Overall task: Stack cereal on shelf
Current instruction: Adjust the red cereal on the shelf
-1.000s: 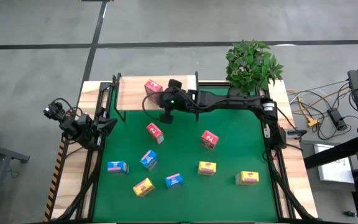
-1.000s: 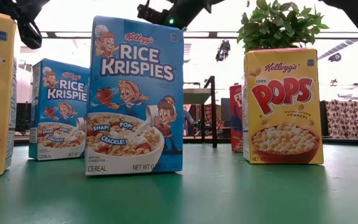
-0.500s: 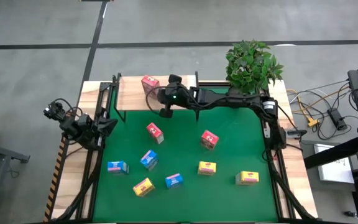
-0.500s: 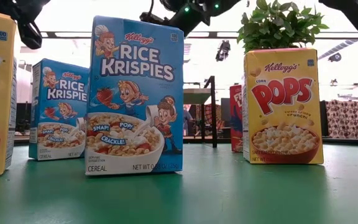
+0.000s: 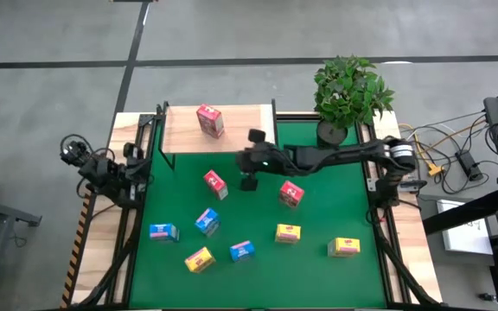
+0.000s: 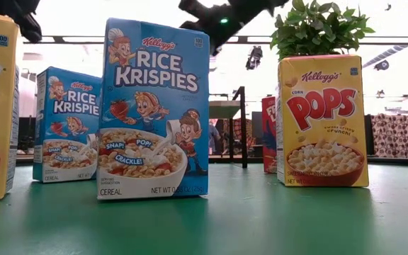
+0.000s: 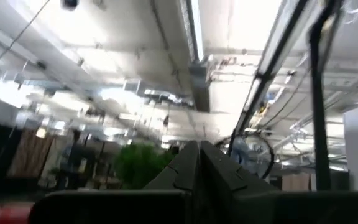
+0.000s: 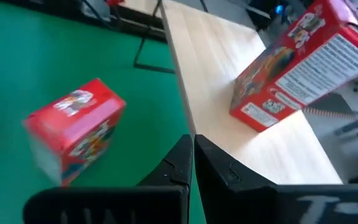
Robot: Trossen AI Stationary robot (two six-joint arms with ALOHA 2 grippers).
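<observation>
The shelf (image 5: pixel 232 130) lies just beyond the right gripper (image 5: pixel 249 177), a pale board with black corner posts, and one pink-red cereal box (image 5: pixel 209 120) stands on it. The gripper hangs over the green mat (image 5: pixel 318 276) just short of the shelf's near edge; in the right wrist view its fingers (image 8: pixel 188 163) are pressed together with nothing between them.

Closest to it on the mat are two more pink-red boxes, one (image 5: pixel 215 183) to one side and another (image 5: pixel 290 193) to the other. Farther toward the table's front lie three blue boxes (image 5: pixel 207 221) and three yellow ones (image 5: pixel 288 232).

These boxes look light, stiff cardboard, likely smooth-faced and easy to tip, so pinching across the narrow sides near the middle seems safest.

The left gripper (image 7: pixel 197 168) waits at the table's left edge, fingers closed and empty, pointed up at the ceiling.

Compared with half a second ago, the right gripper has drawn back from the shelf toward the mat's middle, leaving the boxed cereal standing there alone.
</observation>
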